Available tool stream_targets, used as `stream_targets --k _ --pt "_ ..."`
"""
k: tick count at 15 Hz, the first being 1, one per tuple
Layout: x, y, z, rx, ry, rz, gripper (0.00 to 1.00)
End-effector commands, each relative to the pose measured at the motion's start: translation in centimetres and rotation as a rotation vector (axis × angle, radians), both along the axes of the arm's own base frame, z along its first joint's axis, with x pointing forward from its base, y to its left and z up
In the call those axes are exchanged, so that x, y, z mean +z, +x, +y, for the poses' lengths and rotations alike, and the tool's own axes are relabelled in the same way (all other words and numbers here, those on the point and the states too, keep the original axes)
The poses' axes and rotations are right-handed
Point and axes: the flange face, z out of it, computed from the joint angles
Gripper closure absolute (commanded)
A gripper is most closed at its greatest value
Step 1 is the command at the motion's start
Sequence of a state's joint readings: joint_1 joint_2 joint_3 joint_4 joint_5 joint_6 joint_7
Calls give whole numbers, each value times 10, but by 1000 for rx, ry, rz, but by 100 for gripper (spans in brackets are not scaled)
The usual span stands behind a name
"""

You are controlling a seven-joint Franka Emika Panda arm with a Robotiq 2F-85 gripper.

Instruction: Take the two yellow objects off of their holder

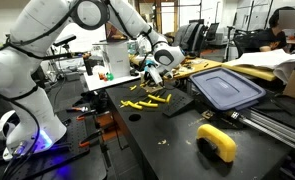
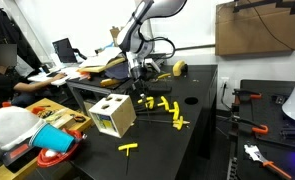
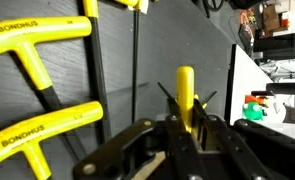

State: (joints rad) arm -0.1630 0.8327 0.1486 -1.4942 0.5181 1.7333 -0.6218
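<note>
Yellow bar (image 3: 185, 92): upright between the gripper's fingers in the wrist view, top end clear above them, lower end hidden.
Gripper (image 3: 185, 128): clamped on the bar, dark fingers (image 3: 139, 140) closing in from both sides; in both exterior views, gripper (image 1: 153, 72) (image 2: 137, 70) low over the far part of the desk, grip too small to judge there.
Second bar: not told apart from the other yellow pieces.
Keys (image 3: 42, 32): yellow T-handles marked BONDHUS with black shafts, flat on the desk, left in the wrist view; in both exterior views a scatter of keys (image 1: 145, 100) (image 2: 165, 106) just below the gripper.
Lone key (image 2: 129, 149): apart from the scatter, near the desk's front edge.
Holder (image 1: 180, 106): flat dark block on the desk, between scatter and lid, hard to separate from the black top.
Lid (image 1: 227, 88): blue-grey, flat on the table beside the desk.
Curved piece (image 1: 217, 142): yellow and black, near the desk edge, well apart from the gripper.
Box (image 2: 112, 117): pale cube with holes, on a desk corner.
Desk (image 1: 167, 135): black.
</note>
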Motion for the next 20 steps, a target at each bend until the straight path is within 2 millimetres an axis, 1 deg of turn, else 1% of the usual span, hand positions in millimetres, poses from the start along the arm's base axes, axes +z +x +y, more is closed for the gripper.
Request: stream_targets --k 1,4,5,6,7,8,11,13,14,15,18,20 --pt "1 -14 5 3 12 44 96" --pt "-7 -21 5 -5 11 70 96" --pt "-10 -23 5 -7 5 72 91" --pt "-11 -24 4 -12 -6 63 59" --pt "-11 -24 3 -8 -12 49 58" --pt "-10 -25 2 -3 -20 31 53" --pt "-8 -26 1 6 -43 -7 28" --pt "-4 -27 0 11 -65 -41 15" --pt "-2 -27 -1 13 -77 -60 6" --pt "3 -27 -3 16 -94 -90 1" --pt "23 -26 -12 31 -166 -201 0" --pt "41 -25 -18 35 -233 -279 0"
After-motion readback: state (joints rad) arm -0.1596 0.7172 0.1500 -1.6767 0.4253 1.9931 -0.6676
